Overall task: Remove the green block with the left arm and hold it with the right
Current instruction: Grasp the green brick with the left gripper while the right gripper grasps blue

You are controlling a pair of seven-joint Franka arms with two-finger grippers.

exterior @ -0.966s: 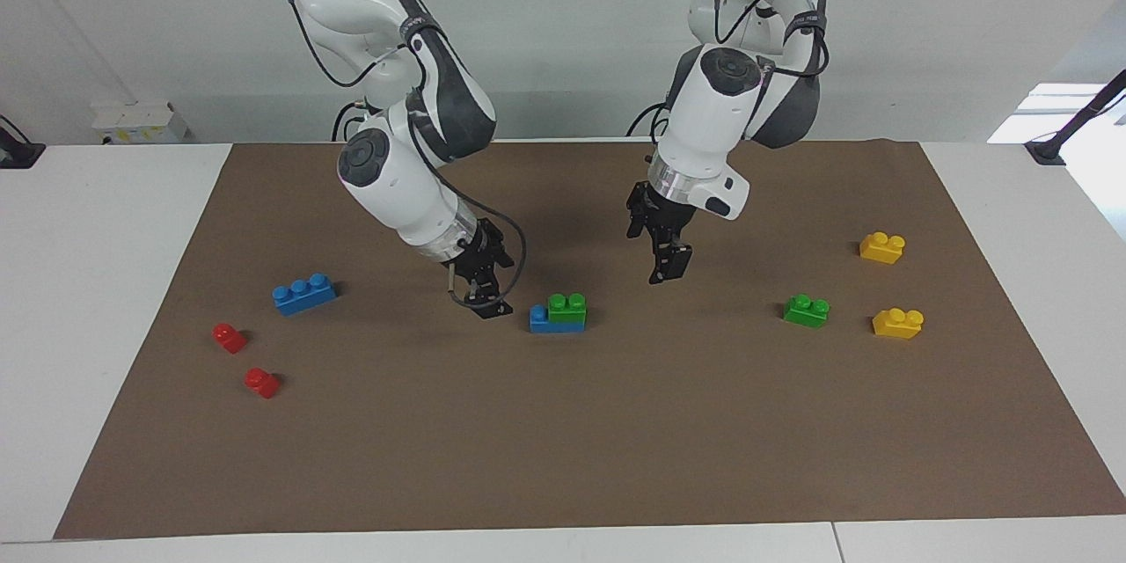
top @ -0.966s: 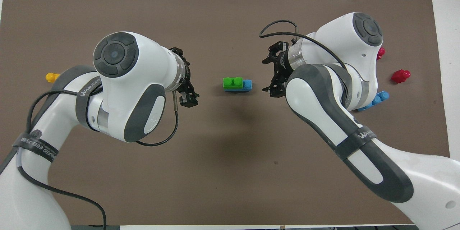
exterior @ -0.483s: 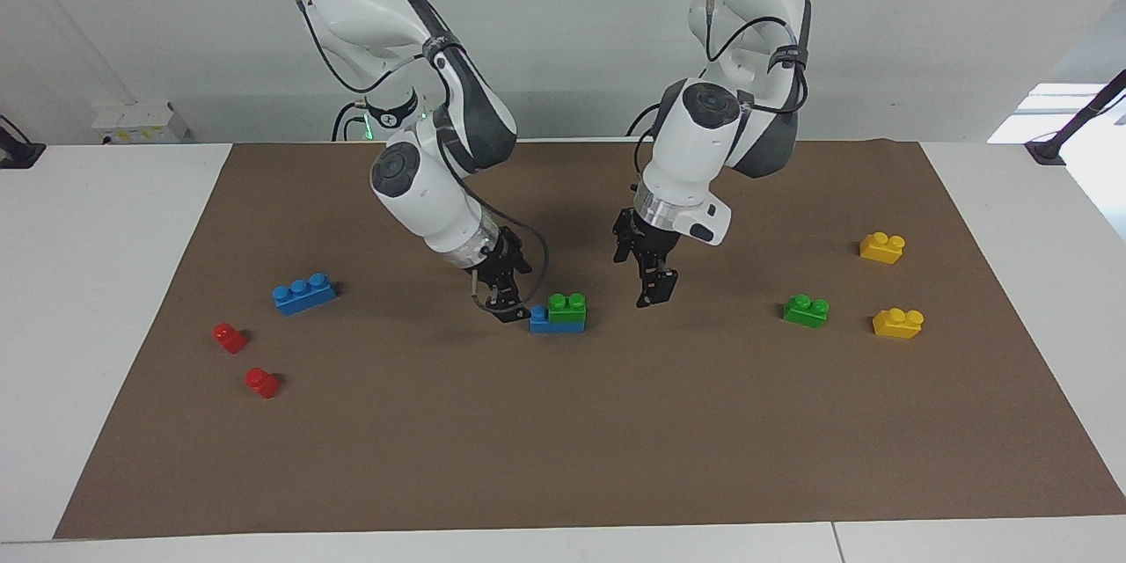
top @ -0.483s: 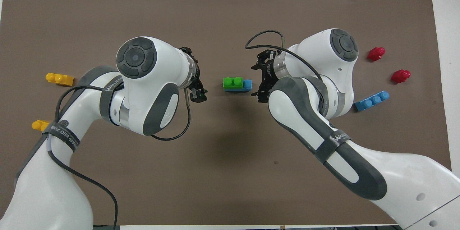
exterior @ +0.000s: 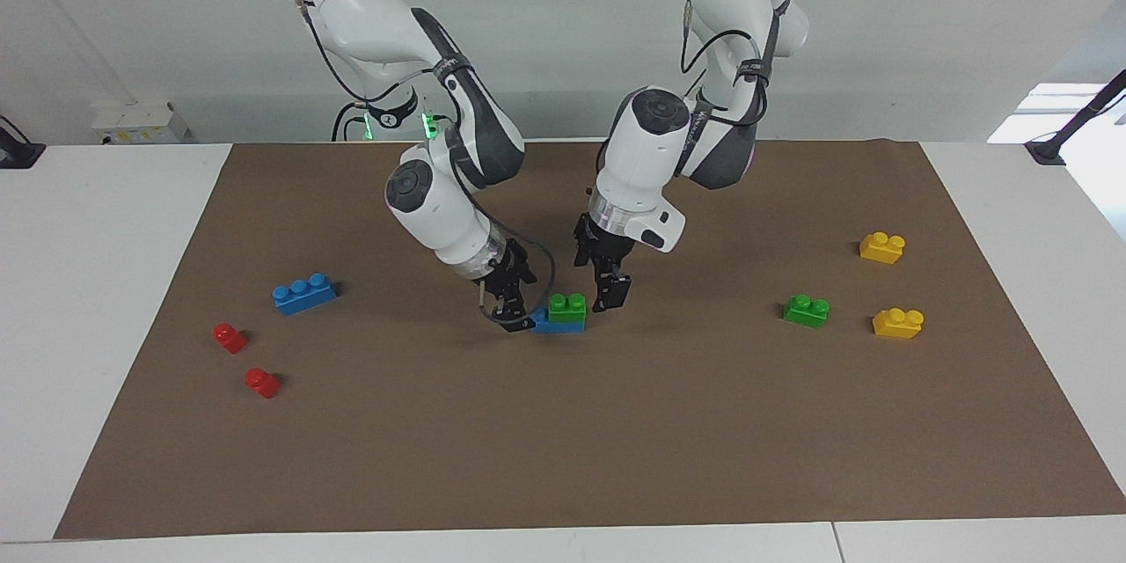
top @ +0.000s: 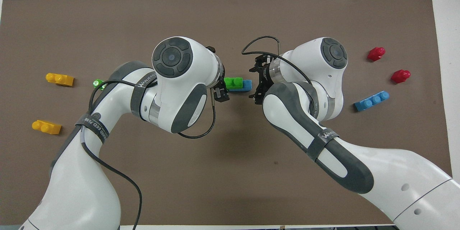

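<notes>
Fingers of the left gripper (exterior: 613, 292) and of the right gripper (exterior: 515, 314), both open, flank the glossy studded green block (exterior: 567, 307) sitting on a blue brick (exterior: 554, 325) mid-mat.

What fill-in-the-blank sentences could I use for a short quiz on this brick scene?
1. The green block in the middle of the mat is stacked on a ____ brick.
2. The left hand is beside the stack, at the end toward the ____ arm's end of the table.
3. The two single-stud bricks near the right arm's end of the mat are ____.
4. Near the loose green brick lie two ____ bricks.

Missing words: blue; left; red; yellow
</notes>
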